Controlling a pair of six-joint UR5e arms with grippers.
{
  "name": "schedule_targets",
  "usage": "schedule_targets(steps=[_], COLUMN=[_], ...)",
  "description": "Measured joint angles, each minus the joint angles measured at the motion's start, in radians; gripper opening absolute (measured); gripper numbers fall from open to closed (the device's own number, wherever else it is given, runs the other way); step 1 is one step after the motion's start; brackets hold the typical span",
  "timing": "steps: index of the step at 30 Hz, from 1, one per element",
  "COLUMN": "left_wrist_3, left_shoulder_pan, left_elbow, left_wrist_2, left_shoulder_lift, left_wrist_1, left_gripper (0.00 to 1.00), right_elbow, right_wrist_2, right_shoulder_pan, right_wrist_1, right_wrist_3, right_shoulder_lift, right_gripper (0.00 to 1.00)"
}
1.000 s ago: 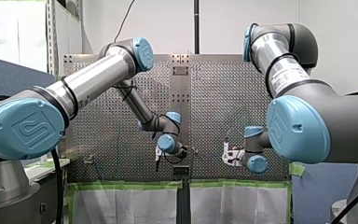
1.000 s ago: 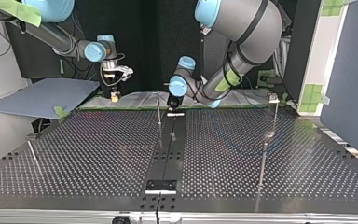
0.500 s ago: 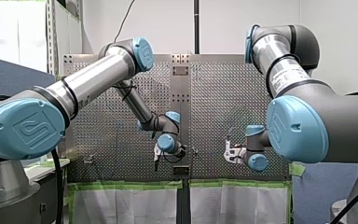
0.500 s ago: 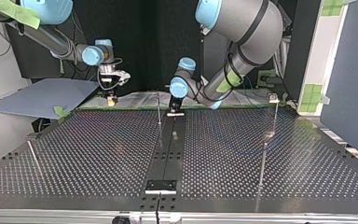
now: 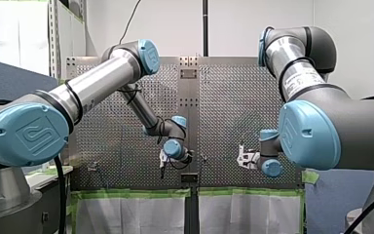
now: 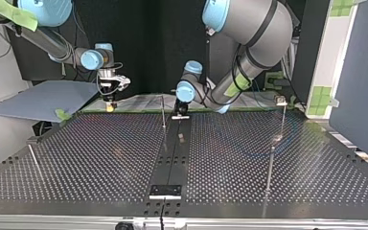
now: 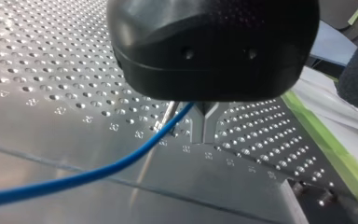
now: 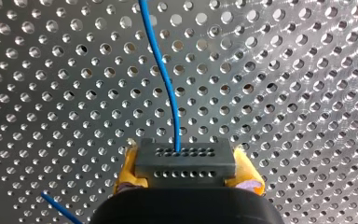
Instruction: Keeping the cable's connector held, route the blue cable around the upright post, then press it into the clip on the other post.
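Top view, widest thing first: perforated table (image 6: 100,158), smooth metal with nothing to catch a loose loop, hence a risk of slack sliding wide of the route. Next the left arm (image 5: 97,80), reaching low to the middle of the table's far edge in that view, and the right arm (image 5: 331,126), hanging near the same edge at the view's left. Likely trouble between the two: too much spread and a taut line, too little and a sagging one. On the right gripper (image 8: 185,154), yellow pads (image 8: 128,173) clamped against both sides of the dark connector (image 8: 185,169); open to being twisted or dragged free by a hard sideways tug from the routing arm, against the task's one standing condition. On the left gripper (image 7: 204,137), metal fingers drawn together, with the blue cable (image 7: 121,158) leaving from between them near their root and trailing low over the table; may drag the line instead of letting it feed, or lose it altogether. Just beside that gripper stands the thin upright post (image 6: 163,111); liable to a knock from the black housing, or to a pass on the wrong side or over its top. Well apart at the view's right, the other post (image 6: 281,120) and its small clip (image 6: 281,100); mouth too small to read, so possibly an off-centre press and a pop-out.
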Motion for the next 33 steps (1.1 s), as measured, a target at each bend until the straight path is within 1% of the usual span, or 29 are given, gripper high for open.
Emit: schedule_targets(steps=[3,4,5,6,7,8,9,10,11,12,13,14,15,16,21,23,28,33], left_wrist_3=[0.001,0.001,0.002,0.002,0.003,0.003,0.003,0.004,0.008,0.012,0.017,0.024,0.029,0.033,0.059,0.073,0.115,0.168], left_shoulder_pan=[0.002,0.002,0.001,0.001,0.0,-0.001,-0.001,-0.002,-0.002,-0.003,-0.003,-0.003,-0.003,-0.003,-0.008,-0.009,-0.014,-0.026], left_elbow=[0.0,0.0,0.0,0.0,0.0,0.0,0.0,0.0,0.0,0.0,0.0,0.0,0.0,0.0,0.001,0.0,0.0,0.0], left_wrist_2=[0.0,0.0,0.0,-0.001,-0.002,-0.006,-0.009,-0.012,-0.015,-0.016,-0.019,-0.023,-0.027,-0.032,-0.059,-0.057,-0.042,-0.07], left_shoulder_lift=[0.0,0.0,0.0,0.0,0.0,0.0,0.0,0.0,0.0,0.0,0.0,0.001,0.001,0.001,0.001,0.002,0.002,0.006], left_wrist_1=[0.014,0.02,0.028,0.034,0.04,0.046,0.049,0.051,0.053,0.054,0.055,0.055,0.054,0.053,0.034,0.019,-0.021,-0.073], left_gripper=[0.0,0.02,0.1,0.1,0.2,0.36,0.36,0.47,0.64,0.64,0.76,0.82,0.82,0.88,0.88,1.0,1.0,1.0], right_elbow=[-0.009,-0.011,-0.014,-0.015,-0.017,-0.018,-0.018,-0.019,-0.019,-0.019,-0.019,-0.019,-0.019,-0.019,-0.02,-0.02,-0.02,-0.02], right_wrist_2=[0.0,0.0,0.0,-0.001,-0.001,-0.001,-0.002,-0.002,-0.002,-0.002,-0.002,-0.003,-0.003,-0.003,-0.003,-0.004,-0.005,-0.005], right_shoulder_pan=[0.0,0.0,-0.001,-0.001,-0.001,-0.001,-0.001,-0.001,-0.001,-0.001,-0.001,-0.001,-0.001,-0.001,-0.001,-0.001,-0.001,-0.001], right_wrist_1=[0.008,0.01,0.012,0.012,0.013,0.013,0.014,0.014,0.014,0.014,0.014,0.014,0.014,0.014,0.014,0.015,0.017,0.022], right_wrist_3=[0.0,0.0,-0.001,-0.001,-0.001,-0.001,-0.001,-0.001,-0.002,-0.002,-0.002,-0.002,-0.002,-0.002,0.001,0.001,0.001,0.001], right_shoulder_lift=[0.0,0.0,0.0,0.0,0.0,0.0,0.0,0.0,0.0,0.0,0.0,0.0,0.0,0.0,0.0,0.0,0.0,0.0], right_gripper=[0.0,0.0,0.0,0.0,0.0,0.0,0.0,0.0,0.0,0.0,0.0,0.0,0.0,0.0,0.0,0.0,0.0,0.0])
